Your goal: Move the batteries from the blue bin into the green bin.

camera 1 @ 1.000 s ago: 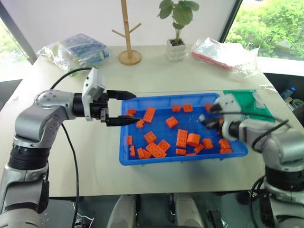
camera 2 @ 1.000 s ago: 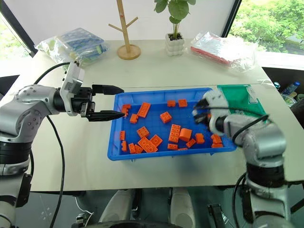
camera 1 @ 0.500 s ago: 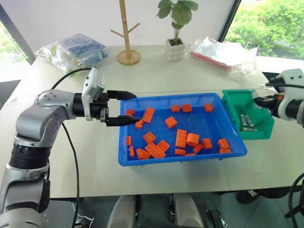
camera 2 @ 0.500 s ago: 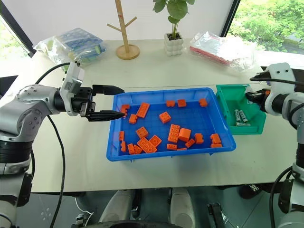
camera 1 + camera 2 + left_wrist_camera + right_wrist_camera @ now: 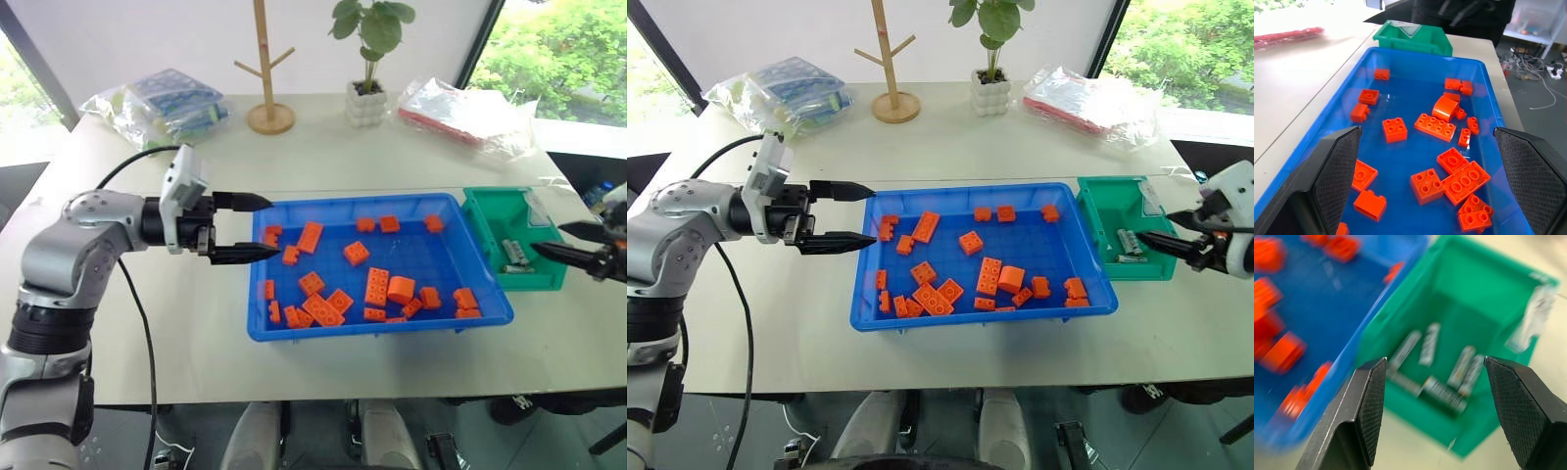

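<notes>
Batteries lying in green bin, blue bin showing only bricks; both grippers, left and right, hanging spread, empty — risking grabbing a brick by mistake.

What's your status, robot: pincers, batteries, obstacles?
Both pincers open, empty: left pincer at blue bin's rim, right pincer beside green bin. Batteries in green bin. Orange bricks in blue bin.

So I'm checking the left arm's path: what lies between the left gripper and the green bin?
The blue bin, scattered with orange bricks, spans the stretch from the left gripper to the green bin, as the head views show.
</notes>
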